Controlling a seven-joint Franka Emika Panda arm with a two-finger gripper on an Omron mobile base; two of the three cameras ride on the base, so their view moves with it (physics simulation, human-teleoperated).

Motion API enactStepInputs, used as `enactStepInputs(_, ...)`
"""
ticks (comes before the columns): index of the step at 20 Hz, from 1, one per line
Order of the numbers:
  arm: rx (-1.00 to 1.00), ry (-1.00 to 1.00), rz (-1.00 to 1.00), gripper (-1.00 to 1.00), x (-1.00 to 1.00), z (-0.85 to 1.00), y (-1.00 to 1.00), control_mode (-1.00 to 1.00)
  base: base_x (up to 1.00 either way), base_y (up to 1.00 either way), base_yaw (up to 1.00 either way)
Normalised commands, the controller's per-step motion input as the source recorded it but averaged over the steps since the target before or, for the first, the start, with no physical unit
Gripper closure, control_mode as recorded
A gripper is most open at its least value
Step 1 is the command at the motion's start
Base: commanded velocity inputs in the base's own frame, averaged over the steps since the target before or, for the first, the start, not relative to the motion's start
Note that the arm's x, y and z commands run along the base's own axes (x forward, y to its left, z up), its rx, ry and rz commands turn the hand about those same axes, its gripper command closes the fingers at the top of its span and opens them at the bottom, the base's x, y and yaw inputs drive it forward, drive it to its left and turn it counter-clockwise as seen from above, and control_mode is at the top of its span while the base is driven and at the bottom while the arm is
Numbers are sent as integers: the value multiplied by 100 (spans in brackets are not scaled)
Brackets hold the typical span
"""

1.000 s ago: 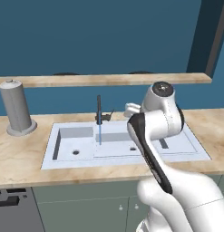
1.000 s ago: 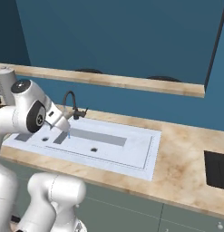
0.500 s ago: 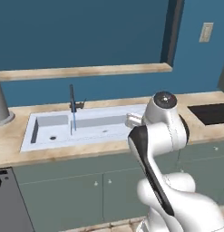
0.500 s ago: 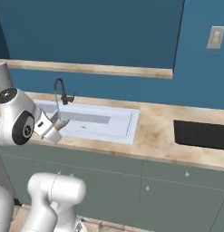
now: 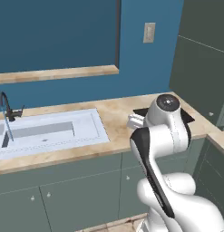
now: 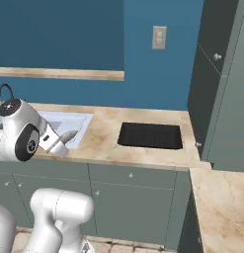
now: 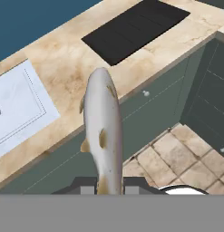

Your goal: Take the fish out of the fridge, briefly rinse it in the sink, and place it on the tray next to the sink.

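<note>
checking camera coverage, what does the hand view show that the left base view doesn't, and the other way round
Hand view alone: the whole fish with its tail between the shut jaws, the full black tray, and the tiled floor. Left base view alone: the dark faucet, the wall outlet and the wooden ledge. Both share the marble counter, the pale sink and the grey-green cabinet fronts.

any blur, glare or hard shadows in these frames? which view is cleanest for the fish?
Hand view: sharp, flat lighting, fish crisp, no glare. Left base view: even light, arm blocks part of the tray. Right base view: tray clear, no cast shadows.
</note>
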Motion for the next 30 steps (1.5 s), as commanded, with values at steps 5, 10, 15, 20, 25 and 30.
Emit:
enactStepInputs(5,0,0,0,100,0,0,0,100,65,-92,-8)
enactStepInputs(10,0,0,0,100,0,0,0,100,100,-65,0)
enactStepInputs(15,5,13,-1,100,80,-1,-21,-100,20,-10,0)
enactStepInputs(20,14,18,-6,100,100,-25,-1,-100,0,0,0)
enactStepInputs(25,2,17,-9,100,91,-38,0,-100,0,0,0)
enactStepInputs(30,0,15,-10,100,53,-60,0,-100,0,0,0)
